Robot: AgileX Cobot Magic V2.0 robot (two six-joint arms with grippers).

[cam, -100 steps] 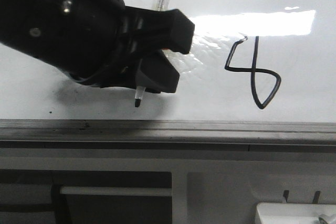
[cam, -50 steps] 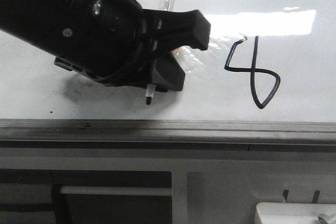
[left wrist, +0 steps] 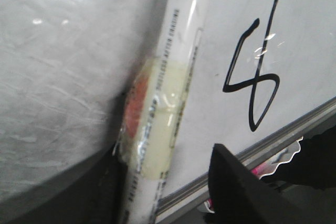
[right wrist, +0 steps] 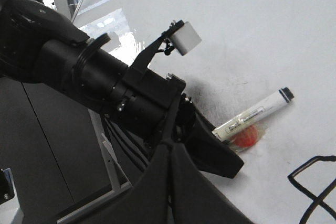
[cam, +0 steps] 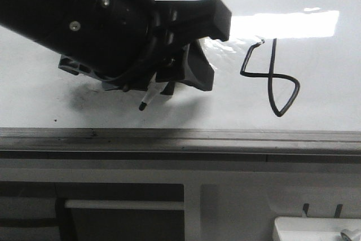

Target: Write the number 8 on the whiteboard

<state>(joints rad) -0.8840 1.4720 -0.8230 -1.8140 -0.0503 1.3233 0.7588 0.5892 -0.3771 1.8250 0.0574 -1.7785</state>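
Observation:
The number 8 (cam: 271,77) is a crooked black line figure on the whiteboard (cam: 316,111), right of my left gripper (cam: 214,52). It also shows in the left wrist view (left wrist: 252,77) and at the edge of the right wrist view (right wrist: 310,182). The white marker (left wrist: 178,77), with a tape wad and red patch round it, lies along one finger, with a clear gap to the other, so the jaws stand open. Its black tip (cam: 144,105) pokes out below the gripper. In the right wrist view the marker (right wrist: 252,114) rests on the board. My right gripper (right wrist: 170,148) is shut and empty.
The board's grey metal rail (cam: 225,136) runs along its near edge. Below it are a white bar handle (cam: 124,204) and a white tray corner (cam: 316,229). A grey frame leg (right wrist: 105,145) stands beside the left arm.
The left gripper has moved right, toward the 8. The marker has tipped from upright to slanted; its clear top end no longer shows above the gripper, and its tip now points left and down.

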